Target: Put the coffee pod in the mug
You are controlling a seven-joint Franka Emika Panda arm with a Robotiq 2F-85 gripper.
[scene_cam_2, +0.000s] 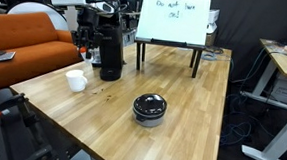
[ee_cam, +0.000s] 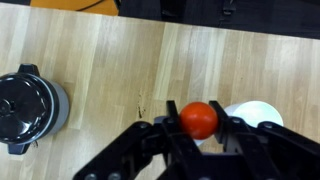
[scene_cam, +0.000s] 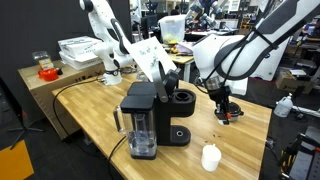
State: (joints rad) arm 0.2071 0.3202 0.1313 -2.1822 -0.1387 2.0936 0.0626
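My gripper (ee_cam: 199, 124) is shut on the coffee pod (ee_cam: 199, 118), whose orange-red top faces the wrist camera. The white mug (ee_cam: 256, 114) sits on the wooden table just beyond and to the right of the fingers, partly hidden by them. In both exterior views the gripper (scene_cam: 225, 106) (scene_cam_2: 87, 51) hangs in the air above the mug (scene_cam: 210, 157) (scene_cam_2: 75, 80), well clear of its rim. The pod shows as a small red spot in the jaws (scene_cam: 229, 112).
A black round dish with a lid (ee_cam: 26, 106) (scene_cam_2: 149, 108) stands on the table away from the mug. The black coffee machine (scene_cam: 150, 120) (scene_cam_2: 109, 43) stands close beside the mug. A whiteboard on a stand (scene_cam_2: 173, 20) is at the back.
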